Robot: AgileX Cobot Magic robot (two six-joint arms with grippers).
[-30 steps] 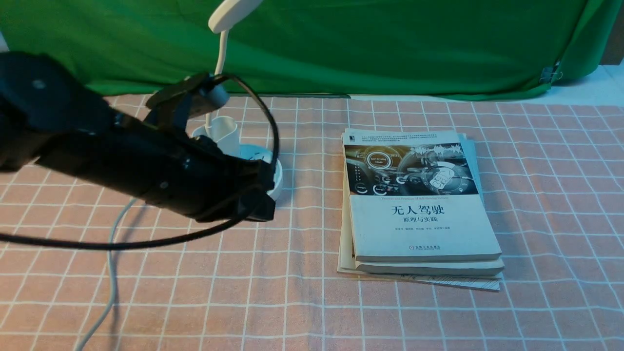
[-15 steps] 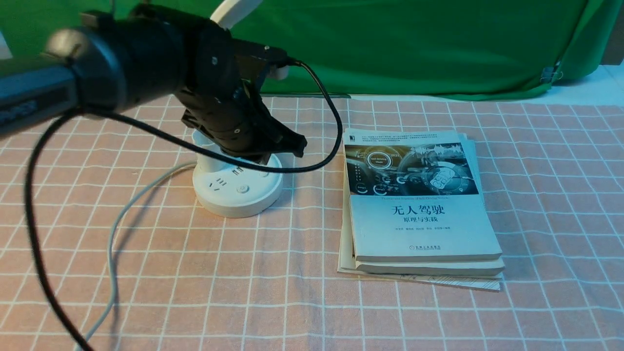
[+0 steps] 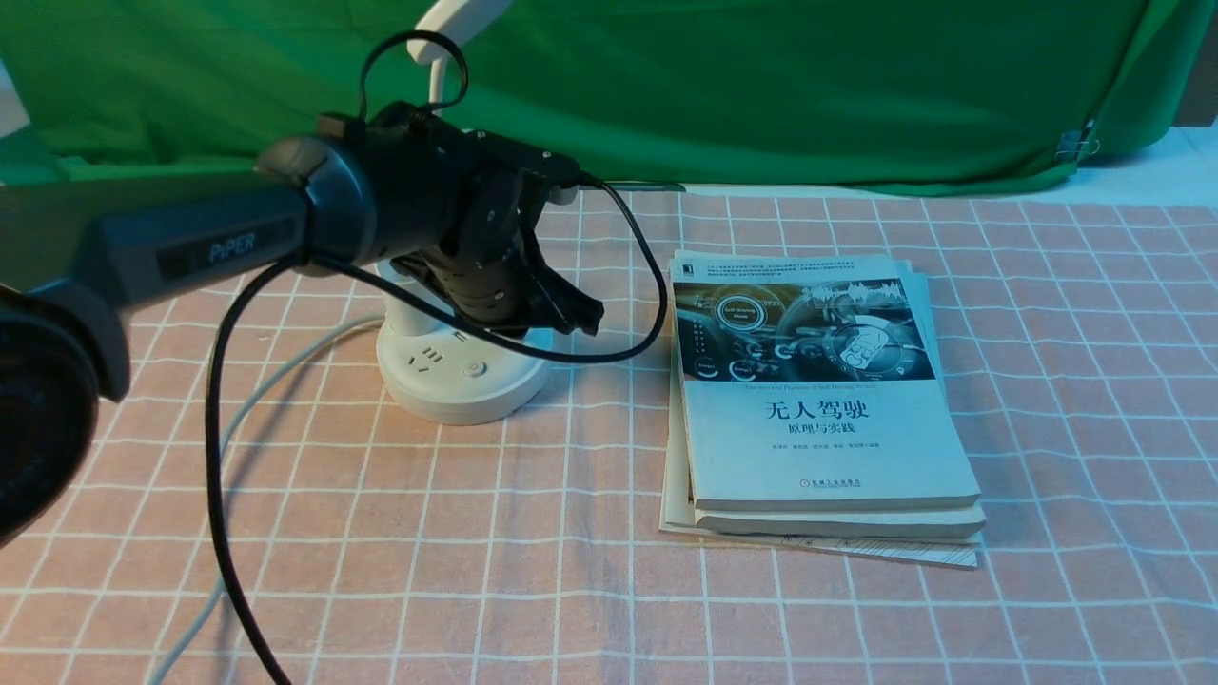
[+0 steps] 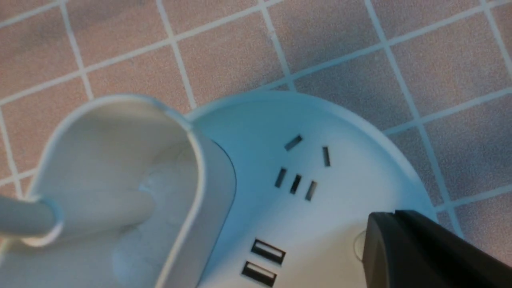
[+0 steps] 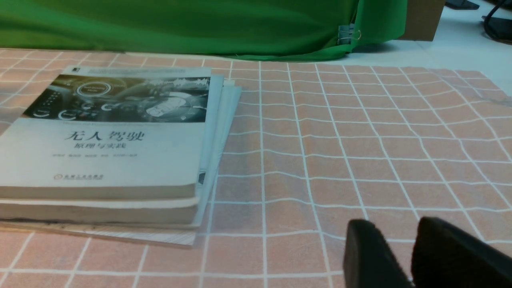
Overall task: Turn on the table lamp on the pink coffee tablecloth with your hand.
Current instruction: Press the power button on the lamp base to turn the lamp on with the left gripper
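Note:
The white table lamp [image 3: 463, 378] stands on the pink coffee tablecloth [image 3: 533, 533], its oval head [image 3: 455, 21] cut off by the frame's top. My hand, the left gripper [image 3: 579, 319], hangs shut just above the right part of the round base. In the left wrist view the shut gripper [image 4: 394, 214] partly covers a round button [image 4: 359, 245] on the base [image 4: 256, 132], beside the cup-like holder [image 4: 120, 168] and the sockets. The right gripper [image 5: 397, 229] hovers low over the bare cloth [image 5: 360, 140], fingers slightly apart, holding nothing.
A stack of books [image 3: 818, 400] lies on the cloth right of the lamp and shows again in the right wrist view as books [image 5: 108, 148]. The lamp's grey cord [image 3: 224, 447] runs toward the front left. A green backdrop [image 3: 761, 86] hangs behind.
The left arm swung from higher up in front of the lamp back over its base, then sank, bringing the shut gripper down onto the base's right side. Lamp and books stayed put.

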